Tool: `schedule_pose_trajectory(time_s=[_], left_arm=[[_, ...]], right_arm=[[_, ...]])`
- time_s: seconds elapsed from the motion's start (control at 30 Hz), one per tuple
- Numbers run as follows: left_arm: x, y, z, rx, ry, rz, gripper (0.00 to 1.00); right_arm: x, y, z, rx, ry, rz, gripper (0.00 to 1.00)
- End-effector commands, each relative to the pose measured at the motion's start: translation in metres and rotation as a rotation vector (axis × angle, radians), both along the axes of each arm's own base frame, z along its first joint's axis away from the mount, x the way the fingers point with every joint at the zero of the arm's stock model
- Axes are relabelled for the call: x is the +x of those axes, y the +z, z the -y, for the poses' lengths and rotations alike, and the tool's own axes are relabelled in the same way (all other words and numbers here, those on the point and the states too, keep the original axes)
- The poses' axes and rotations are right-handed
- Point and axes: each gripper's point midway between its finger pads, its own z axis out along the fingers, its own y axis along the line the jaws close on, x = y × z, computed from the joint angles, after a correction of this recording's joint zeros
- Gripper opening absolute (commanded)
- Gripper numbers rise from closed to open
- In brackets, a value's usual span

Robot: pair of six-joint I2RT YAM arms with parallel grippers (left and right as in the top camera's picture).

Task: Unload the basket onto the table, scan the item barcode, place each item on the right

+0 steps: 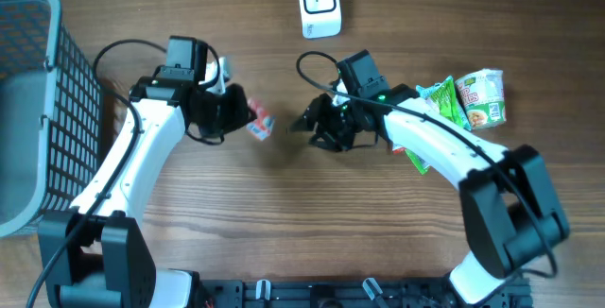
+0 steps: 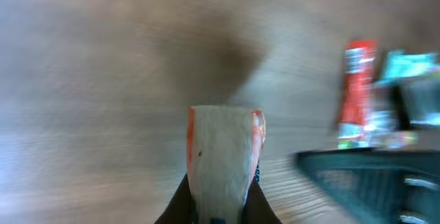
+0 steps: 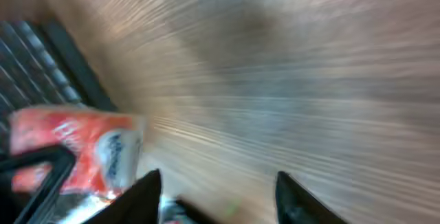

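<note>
overhead view shows the left pincer [image 1: 238, 111] pressed together on one end of the small red-and-white packet [image 1: 259, 124], which juts past its tips toward the right pincer [image 1: 301, 125]; that one stands spread and empty, near the packet but apart from it. with only one end pinched, a quick swing to the scanner [image 1: 319, 4], well beyond both pincers, could let the soft packet droop, twist or slip out, and the barcode, which i cannot see, might face away
</note>
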Motion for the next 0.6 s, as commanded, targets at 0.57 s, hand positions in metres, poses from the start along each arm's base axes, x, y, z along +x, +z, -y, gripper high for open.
schedule_pose_trajectory(time_s=[0.57], left_arm=[[-0.059,-0.092,0.050,0.301,-0.192,-0.268,0.22]], right_arm=[[-0.003,0.082,0.063,-0.239,0.158,0.447,0.80]])
